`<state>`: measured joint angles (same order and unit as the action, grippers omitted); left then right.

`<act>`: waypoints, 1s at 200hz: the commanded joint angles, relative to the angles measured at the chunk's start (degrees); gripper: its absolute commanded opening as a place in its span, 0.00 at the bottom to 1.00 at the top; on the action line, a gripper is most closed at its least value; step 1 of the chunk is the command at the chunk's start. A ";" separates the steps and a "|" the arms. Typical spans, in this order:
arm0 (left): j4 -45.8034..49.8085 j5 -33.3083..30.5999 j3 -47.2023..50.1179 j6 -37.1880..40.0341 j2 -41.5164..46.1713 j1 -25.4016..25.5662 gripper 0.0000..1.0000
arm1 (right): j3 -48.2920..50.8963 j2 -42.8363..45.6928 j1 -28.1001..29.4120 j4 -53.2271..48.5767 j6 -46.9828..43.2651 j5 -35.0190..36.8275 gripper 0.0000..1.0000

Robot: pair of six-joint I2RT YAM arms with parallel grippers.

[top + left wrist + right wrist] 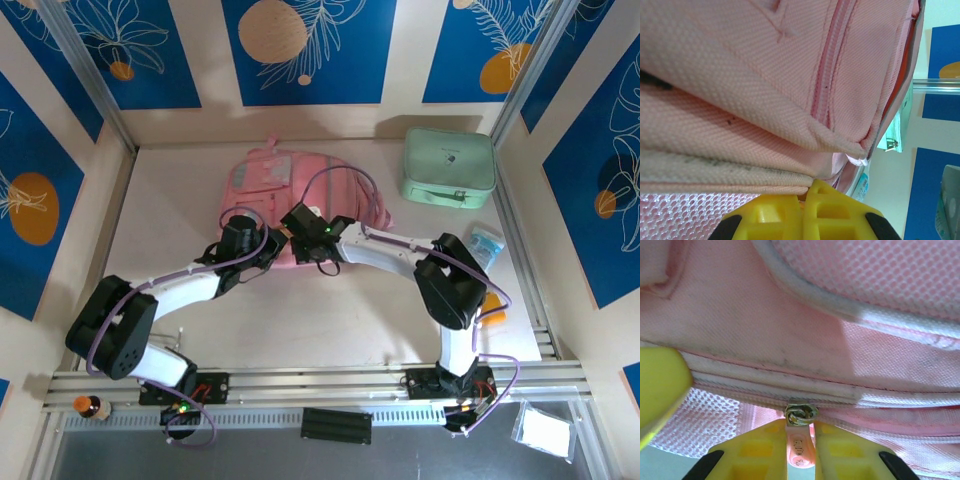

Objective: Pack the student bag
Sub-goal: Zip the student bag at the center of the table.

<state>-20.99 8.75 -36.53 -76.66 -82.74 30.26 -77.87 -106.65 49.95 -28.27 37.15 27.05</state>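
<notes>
From the right wrist, the zip pull (800,447) is shown pinched in the right claw (800,432). The left claw (809,190) is shut on the student bag (765,75)

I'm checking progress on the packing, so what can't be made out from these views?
- Contents of the student bag: top view, fabric hides the inside.
- Lettering on the zipper pull: right wrist view, blurred and turned sideways, between the fingers of the right gripper.
- Grip of the left gripper: left wrist view, a fold meets its shut tips; any pinch is hidden.
- The blue packet: top view, too small to identify.
</notes>
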 commanded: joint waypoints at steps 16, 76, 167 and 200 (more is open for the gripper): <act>-3.26 1.62 -1.82 0.59 -0.14 -0.29 0.00 | 4.83 4.72 -2.77 0.61 -2.13 0.07 0.16; -3.43 1.61 -0.76 0.79 0.21 -0.82 0.00 | 12.03 9.32 -9.44 5.91 -4.03 -9.51 0.26; -1.90 3.64 -2.05 2.93 -0.84 -0.82 0.00 | 5.42 3.82 -6.80 1.67 -8.82 -3.81 0.25; -2.12 3.55 -2.05 2.89 -1.00 -0.91 0.00 | 5.53 3.73 -6.89 0.79 -9.88 -2.15 0.26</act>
<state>-21.41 10.61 -36.91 -75.94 -83.77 29.76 -71.61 -102.35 43.09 -25.56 28.88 22.15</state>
